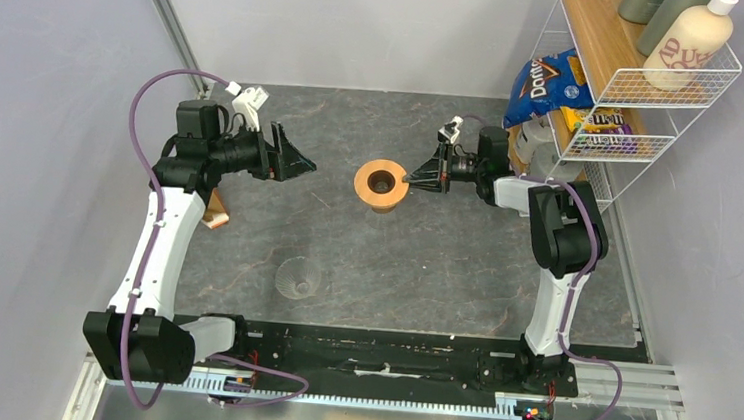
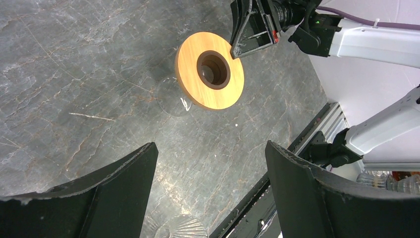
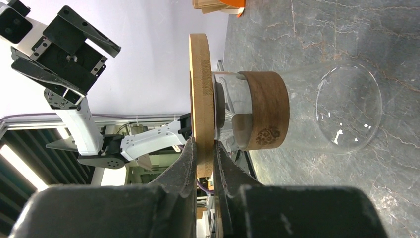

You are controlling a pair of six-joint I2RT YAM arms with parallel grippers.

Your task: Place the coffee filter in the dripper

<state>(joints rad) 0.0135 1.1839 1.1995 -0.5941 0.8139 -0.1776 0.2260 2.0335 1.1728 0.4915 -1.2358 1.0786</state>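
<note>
The dripper's round light-brown wooden ring [image 1: 382, 184] [image 2: 212, 69] [image 3: 200, 89], with a centre hole, sits on top of a clear glass with a dark-brown band [image 3: 262, 111]. My right gripper [image 1: 413, 178] [image 3: 203, 146] is shut on the ring's rim, one finger on each face. A clear ribbed glass cone [image 1: 299, 280] [image 2: 181, 229] lies apart on the table, nearer the arm bases. My left gripper [image 1: 297, 159] [image 2: 210, 146] hangs open and empty to the left of the ring. A tan-brown paper piece that looks like the coffee filter [image 1: 215, 213] [image 3: 210, 4] lies by the left arm, partly hidden.
An orange packet [image 3: 237, 6] lies next to the tan paper. A white wire shelf [image 1: 647, 101] at the right holds a chip bag, candy and bottles. A black rail [image 1: 387, 357] runs along the near edge. Grey walls close in the left and back sides.
</note>
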